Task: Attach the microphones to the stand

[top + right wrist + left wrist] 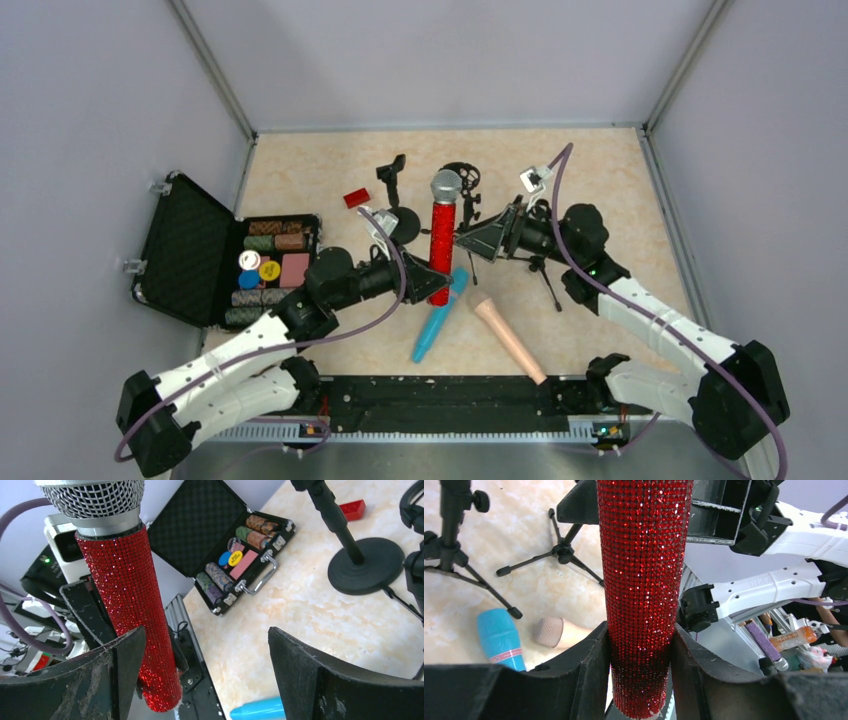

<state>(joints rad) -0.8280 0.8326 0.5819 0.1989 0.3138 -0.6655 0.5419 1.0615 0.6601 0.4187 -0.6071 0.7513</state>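
My left gripper (430,280) is shut on the lower handle of the glittery red microphone (441,240) and holds it upright off the table, grey mesh head (446,186) up. In the left wrist view the red handle (644,580) is pinched between both fingers (589,670). My right gripper (480,238) is open and empty just right of the red microphone (127,600), which stands by its left finger (100,675). The cyan microphone (435,320) and the peach-pink microphone (510,338) lie on the table. A round-base stand (405,222) is just left of the red microphone.
A tripod stand (540,265) is under my right arm, and a stand with a ring mount (462,180) is behind the red microphone. An open black case (230,255) of chips lies at the left. A small red block (356,197) lies near it.
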